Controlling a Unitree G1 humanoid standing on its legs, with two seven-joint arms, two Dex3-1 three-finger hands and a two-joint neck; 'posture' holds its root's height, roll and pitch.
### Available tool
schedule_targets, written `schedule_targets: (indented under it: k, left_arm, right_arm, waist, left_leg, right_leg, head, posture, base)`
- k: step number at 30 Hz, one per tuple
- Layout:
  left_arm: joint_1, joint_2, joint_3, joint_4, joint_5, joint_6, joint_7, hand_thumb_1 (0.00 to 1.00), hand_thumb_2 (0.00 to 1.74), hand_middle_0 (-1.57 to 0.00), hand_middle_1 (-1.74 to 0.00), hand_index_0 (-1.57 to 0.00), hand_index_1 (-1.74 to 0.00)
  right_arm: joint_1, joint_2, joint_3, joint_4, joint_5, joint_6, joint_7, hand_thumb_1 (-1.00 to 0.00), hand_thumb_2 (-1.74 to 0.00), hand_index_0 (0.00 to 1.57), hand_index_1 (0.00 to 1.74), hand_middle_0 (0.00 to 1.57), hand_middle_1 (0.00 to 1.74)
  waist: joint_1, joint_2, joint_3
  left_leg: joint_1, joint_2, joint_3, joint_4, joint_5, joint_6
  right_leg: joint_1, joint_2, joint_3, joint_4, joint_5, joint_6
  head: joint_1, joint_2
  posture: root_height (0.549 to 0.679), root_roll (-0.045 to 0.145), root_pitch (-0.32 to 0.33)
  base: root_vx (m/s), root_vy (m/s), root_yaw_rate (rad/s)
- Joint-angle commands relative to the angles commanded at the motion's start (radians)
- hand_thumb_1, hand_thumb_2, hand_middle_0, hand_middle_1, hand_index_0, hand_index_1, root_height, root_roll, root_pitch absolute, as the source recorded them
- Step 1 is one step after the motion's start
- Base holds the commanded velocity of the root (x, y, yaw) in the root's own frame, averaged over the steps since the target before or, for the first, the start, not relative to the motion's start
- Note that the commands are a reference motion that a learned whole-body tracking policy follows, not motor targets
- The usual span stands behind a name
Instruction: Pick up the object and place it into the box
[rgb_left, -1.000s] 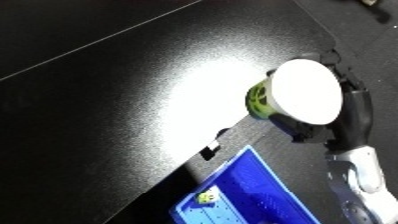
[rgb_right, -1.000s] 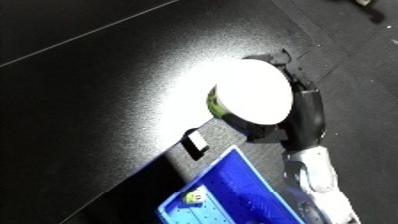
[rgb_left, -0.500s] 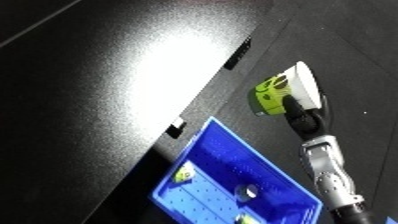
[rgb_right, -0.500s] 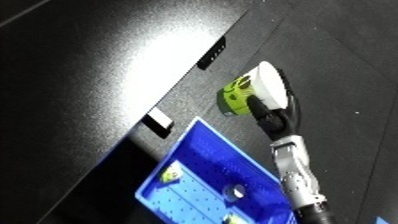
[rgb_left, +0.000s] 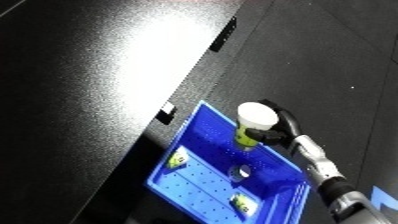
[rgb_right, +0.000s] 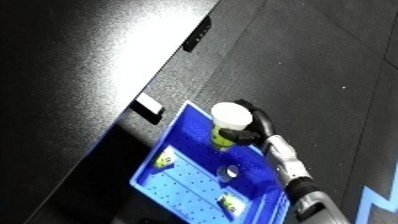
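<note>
Over the bin (rgb_left: 206, 186), right hand (rgb_left: 277, 131) around cup (rgb_left: 252, 123)

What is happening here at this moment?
The robot's right hand holds a green container with a white lid, fingers curled round it, above the blue bin. The container is not released yet. Three small items already lie in the bin. The left hand is not visible.
</note>
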Motion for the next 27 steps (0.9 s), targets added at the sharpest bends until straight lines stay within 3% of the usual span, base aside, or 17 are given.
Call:
schedule_targets:
  k: [9, 12, 20, 27]
  left_arm:
    - [-0.016, 0.001, -0.034, -0.013, 0.016, 0.014, -0.001, 0.00, 0.00, 0.00, 0.00, 0.00, 0.00]
    - [-0.020, 0.000, -0.042, -0.016, 0.021, 0.024, 0.006, 0.00, 0.00, 0.00, 0.00, 0.00, 0.00]
    - [-0.025, 0.001, -0.055, -0.017, 0.030, 0.030, 0.014, 0.00, 0.00, 0.00, 0.00, 0.00, 0.00]
    - [-0.026, 0.013, -0.060, -0.022, 0.041, 0.044, 0.019, 0.00, 0.00, 0.00, 0.00, 0.00, 0.00]
  right_arm:
    - [-0.054, 0.000, 0.139, 0.168, -0.297, -0.008, -0.023, 0.00, 0.00, 0.00, 0.00, 0.00, 0.00]
    - [-0.058, 0.015, 0.177, 0.202, -0.353, -0.012, -0.033, 0.00, 0.00, 0.00, 0.00, 0.00, 0.00]
    - [-0.058, 0.040, 0.223, 0.248, -0.398, -0.048, -0.033, 0.00, 0.00, 0.00, 0.00, 0.00, 0.00]
    - [-0.059, 0.071, 0.272, 0.238, -0.419, -0.038, 0.023, 0.00, 0.00, 0.00, 0.00, 0.00, 0.00]
  waist:
    - [0.031, 0.009, -0.002]
    - [0.039, 0.008, -0.003]
    - [0.062, 0.004, -0.010]
    - [0.092, -0.010, -0.017]
  left_leg:
    - [-0.007, -0.004, -0.019, 0.004, 0.017, -0.0025]
    - [-0.012, -0.004, -0.025, 0.007, 0.019, -0.0023]
    - [-0.019, -0.006, -0.036, 0.005, 0.026, -0.0051]
    - [-0.028, -0.006, -0.052, 0.012, 0.024, -0.0072]
  right_leg:
    - [0.005, -0.0046, -0.011, 0.005, -0.002, -0.0021]
    - [0.005, -0.0060, -0.015, 0.009, -0.003, -0.0023]
    - [0.008, -0.0141, -0.030, 0.017, -0.007, -0.0004]
    - [0.013, -0.0249, -0.054, 0.043, -0.024, -0.0056]
  head:
    - [0.064, 0.011]
    - [0.068, 0.012]
    - [0.055, -0.004]
    - [-0.002, -0.018]
  posture:
    - [0.653, 0.069, 0.004]
    - [0.653, 0.069, 0.003]
    - [0.653, 0.068, 0.002]
    - [0.652, 0.070, -0.006]
  base:
    - [-0.010, -0.026, 0.085]
    - [-0.010, -0.021, 0.103]
    - [-0.003, -0.020, 0.098]
    - [-0.002, -0.034, 0.133]
